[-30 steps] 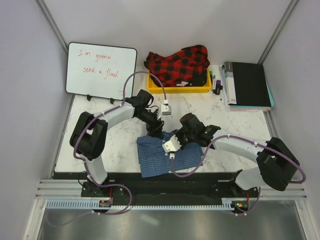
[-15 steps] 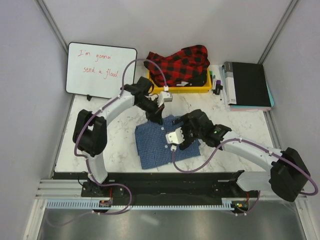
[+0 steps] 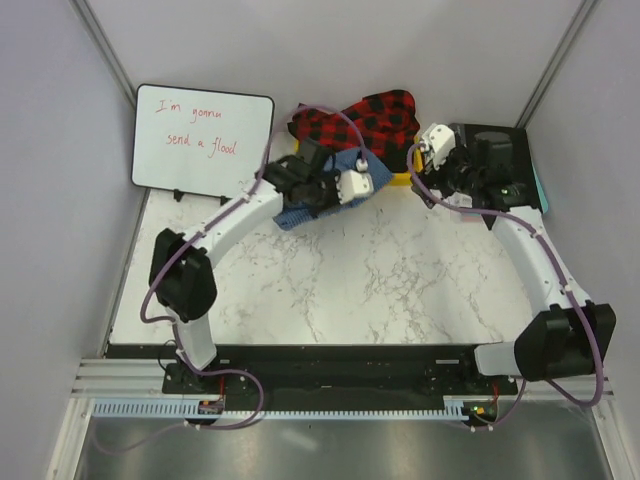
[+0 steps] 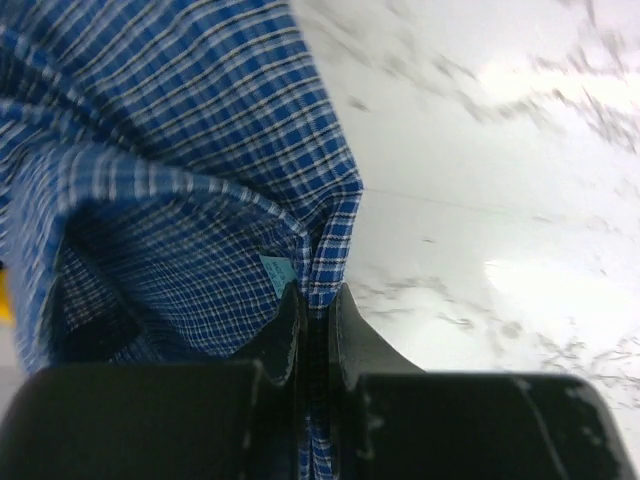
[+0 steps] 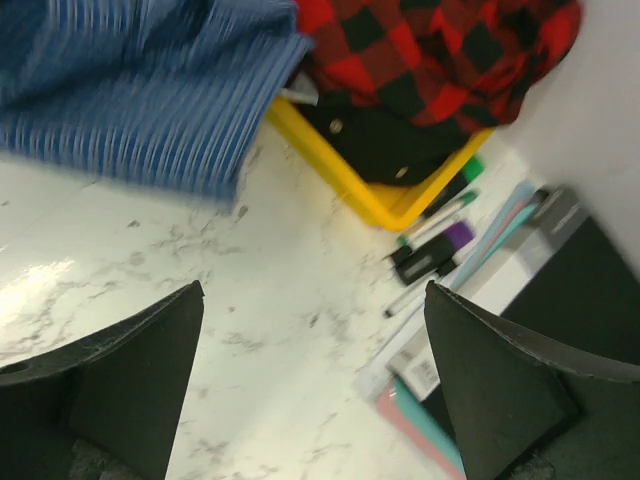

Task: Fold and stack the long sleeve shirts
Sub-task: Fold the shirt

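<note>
White marble worktop (image 3: 400, 280), grey walls around. The blue shirt (image 4: 170, 150), folded near the middle a moment ago, now hangs bunched by the yellow bin (image 5: 345, 175) that holds the red plaid shirt (image 3: 375, 120). The left tool (image 4: 312, 305) pinches its edge. The right tool (image 5: 312, 300), spread and empty, has swung away. Laying the shirt back down seems next, though the fold looks disturbed.
</note>
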`<action>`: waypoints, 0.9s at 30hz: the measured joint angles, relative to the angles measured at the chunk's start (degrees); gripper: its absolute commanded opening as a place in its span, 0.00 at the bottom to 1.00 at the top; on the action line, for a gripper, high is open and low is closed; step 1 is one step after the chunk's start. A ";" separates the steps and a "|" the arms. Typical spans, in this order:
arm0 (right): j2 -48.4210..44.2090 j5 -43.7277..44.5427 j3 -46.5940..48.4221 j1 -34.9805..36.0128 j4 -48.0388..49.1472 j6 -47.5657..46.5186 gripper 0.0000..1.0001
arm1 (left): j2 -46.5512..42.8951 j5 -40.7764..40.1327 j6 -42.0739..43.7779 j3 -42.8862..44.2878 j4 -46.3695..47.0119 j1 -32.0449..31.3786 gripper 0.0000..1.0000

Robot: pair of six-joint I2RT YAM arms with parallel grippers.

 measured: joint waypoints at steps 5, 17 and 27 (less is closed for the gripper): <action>5.73 -3.89 0.79 -5.25 -3.48 7.87 0.98 | 3.43 -5.86 -0.07 -16.59 4.94 -8.07 0.02; 12.02 -9.75 5.44 -6.75 -12.90 14.29 0.98 | 3.48 -4.39 -13.27 -20.61 5.09 -20.24 0.79; 17.90 -13.94 4.85 -6.75 -22.51 23.50 0.90 | -5.95 8.61 -23.85 -9.62 -3.85 -16.17 0.65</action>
